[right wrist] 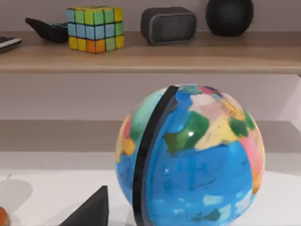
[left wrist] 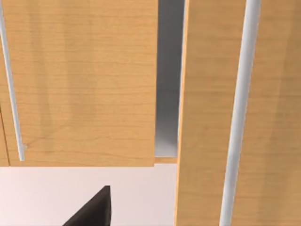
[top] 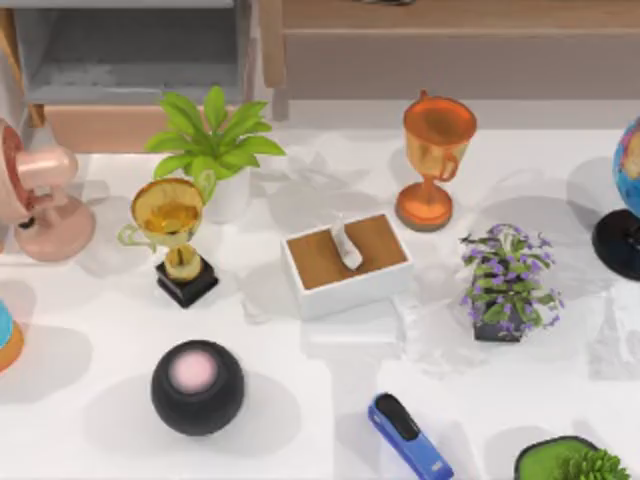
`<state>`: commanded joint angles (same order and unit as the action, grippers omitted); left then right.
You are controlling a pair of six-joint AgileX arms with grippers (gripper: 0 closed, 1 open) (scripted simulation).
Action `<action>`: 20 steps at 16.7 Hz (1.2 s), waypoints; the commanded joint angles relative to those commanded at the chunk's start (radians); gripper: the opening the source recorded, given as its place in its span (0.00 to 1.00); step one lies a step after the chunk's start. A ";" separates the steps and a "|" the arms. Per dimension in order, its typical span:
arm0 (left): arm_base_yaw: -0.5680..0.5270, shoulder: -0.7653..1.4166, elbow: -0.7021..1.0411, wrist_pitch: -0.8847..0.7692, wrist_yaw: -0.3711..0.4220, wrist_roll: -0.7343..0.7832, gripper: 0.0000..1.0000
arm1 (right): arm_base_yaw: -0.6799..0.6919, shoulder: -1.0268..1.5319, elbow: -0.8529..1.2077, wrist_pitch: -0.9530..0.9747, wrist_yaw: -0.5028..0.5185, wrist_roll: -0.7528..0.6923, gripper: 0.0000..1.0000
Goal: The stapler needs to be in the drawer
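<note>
Here, the scene in lines.
Stapler: the small bright-blue stapler with a black top strip [top: 409, 436] lies slanted on the white table [top: 90, 340] near the front edge, right of the black sphere with a pink top [top: 197, 387].
Drawer: the grey-walled drawer with a pale orange-tan wooden front [top: 120, 70] stands pulled open at the back left, well apart from the stapler.
Between them: a white tissue box with a brown top [top: 347, 265], a gold trophy on a black base [top: 172, 236], a green potted plant [top: 214, 140].
Left gripper [left wrist: 94, 212]: a dark fingertip before wooden panels with pale rails [left wrist: 84, 84]; spread or pressed together, I cannot tell.
Right gripper [right wrist: 91, 212]: a dark fingertip beside a blue multicoloured globe [right wrist: 190, 160] below a wooden shelf [right wrist: 188, 56]; likewise I cannot tell.
</note>
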<state>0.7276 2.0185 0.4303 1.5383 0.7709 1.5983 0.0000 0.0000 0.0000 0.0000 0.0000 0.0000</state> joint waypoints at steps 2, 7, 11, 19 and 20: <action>0.001 -0.002 0.001 -0.004 -0.002 -0.003 1.00 | 0.000 0.000 0.000 0.000 0.000 0.000 1.00; 0.050 -0.048 0.075 -0.113 -0.040 -0.089 1.00 | 0.000 0.000 0.000 0.000 0.000 0.000 1.00; 0.083 -0.137 0.228 -0.275 -0.092 -0.247 1.00 | 0.000 0.000 0.000 0.000 0.000 0.000 1.00; -0.045 -0.249 0.635 -0.776 -0.237 -0.739 1.00 | 0.000 0.000 0.000 0.000 0.000 0.000 1.00; -0.079 -0.260 0.686 -0.851 -0.259 -0.815 1.00 | 0.000 0.000 0.000 0.000 0.000 0.000 1.00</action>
<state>0.6488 1.7590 1.1160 0.6877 0.5124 0.7834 0.0000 0.0000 0.0000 0.0000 0.0000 0.0000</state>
